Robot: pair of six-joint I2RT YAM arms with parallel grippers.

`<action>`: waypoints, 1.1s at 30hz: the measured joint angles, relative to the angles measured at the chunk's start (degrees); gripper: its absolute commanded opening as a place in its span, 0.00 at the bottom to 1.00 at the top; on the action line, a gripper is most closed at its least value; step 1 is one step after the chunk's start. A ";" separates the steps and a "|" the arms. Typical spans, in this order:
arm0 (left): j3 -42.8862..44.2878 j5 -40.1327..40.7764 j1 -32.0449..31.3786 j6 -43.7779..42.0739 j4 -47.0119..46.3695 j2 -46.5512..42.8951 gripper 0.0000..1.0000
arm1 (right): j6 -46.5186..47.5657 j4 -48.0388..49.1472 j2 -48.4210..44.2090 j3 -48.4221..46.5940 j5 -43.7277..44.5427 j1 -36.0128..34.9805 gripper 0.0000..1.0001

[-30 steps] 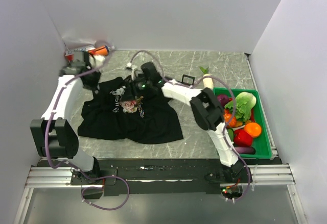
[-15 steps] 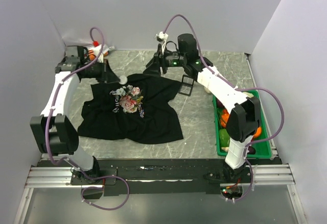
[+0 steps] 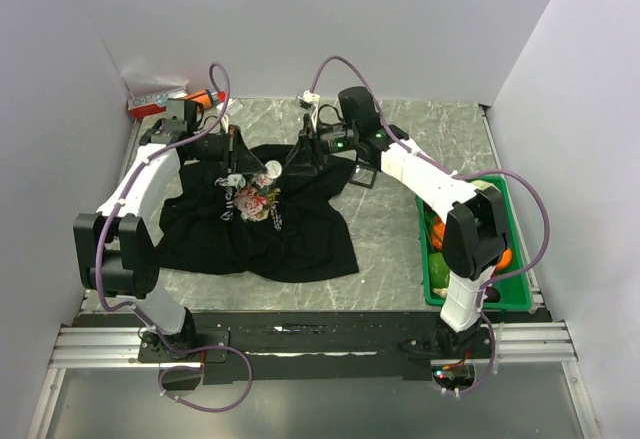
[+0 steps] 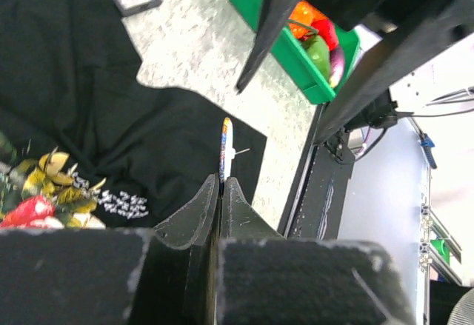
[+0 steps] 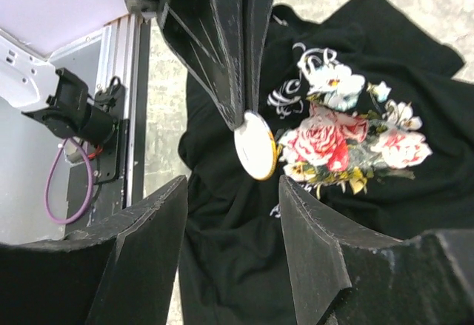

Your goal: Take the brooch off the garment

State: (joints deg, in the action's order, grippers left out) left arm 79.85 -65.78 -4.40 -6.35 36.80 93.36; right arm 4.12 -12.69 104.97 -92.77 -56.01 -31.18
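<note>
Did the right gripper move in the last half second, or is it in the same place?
Yes. The right gripper has moved a little and is now over the garment.

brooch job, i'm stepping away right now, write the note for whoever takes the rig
Left gripper: shut on the brooch, which is held edge-on with its pin bare.
Right gripper: open, holding nothing, pointed at the brooch.
Garment: laid out beneath both grippers.
Done: the brooch looks free of the fabric, held in the air above the garment.
Left: probably carry it clear of the garment and set it down; the right arm can likely back away.
</note>
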 measured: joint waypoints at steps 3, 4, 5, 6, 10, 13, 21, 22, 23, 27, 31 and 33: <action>-0.28 -2.03 0.04 0.04 -1.57 -0.11 0.01 | -0.81 -0.13 0.00 0.72 -0.44 0.09 0.61; -0.33 -2.58 0.02 0.04 -2.16 -0.24 0.01 | -1.25 -0.15 0.00 0.76 -0.70 0.13 0.61; -0.42 -3.06 -0.02 -0.02 -2.60 -0.46 0.01 | -1.57 -0.04 0.02 0.76 -1.07 0.20 0.61; -0.55 -3.48 -0.04 -0.02 -3.06 -0.68 0.01 | -1.75 -0.04 0.07 0.74 -1.42 0.24 0.61; -0.92 -4.96 -0.33 0.02 -4.68 -1.36 0.01 | -3.43 -0.20 1.31 -0.79 -3.45 0.61 0.60; -1.22 -5.66 -0.63 0.07 -6.10 -1.40 0.01 | -5.42 -0.13 2.23 -1.46 -4.59 1.18 0.59; -1.75 -6.45 -0.87 -0.15 -7.17 -1.40 0.01 | -8.00 -0.15 5.53 -3.21 -6.19 1.60 0.53; -1.75 -6.43 -0.96 -0.26 -7.08 -1.38 0.01 | -8.20 -0.22 5.68 -3.26 -6.25 1.60 0.51; -1.75 -6.45 -1.01 -0.31 -7.02 -1.38 0.01 | -8.48 -0.24 5.86 -3.39 -6.45 1.62 0.49; -1.73 -6.45 -1.36 -0.68 -6.93 -1.38 0.01 | -9.49 -0.11 6.01 -3.67 -7.08 1.70 0.47; -1.70 -6.54 -1.77 -1.46 -6.40 -1.18 0.01 | -10.32 -0.02 6.01 -3.67 -7.56 1.99 0.45; -1.53 -6.56 -1.88 -1.57 -5.97 -0.98 0.01 | -10.58 0.04 6.01 -3.67 -7.76 2.14 0.45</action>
State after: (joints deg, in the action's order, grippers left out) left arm 78.32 -72.34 -6.28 -7.92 30.83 92.38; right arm -6.46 -12.64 110.98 -96.44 -63.77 -29.04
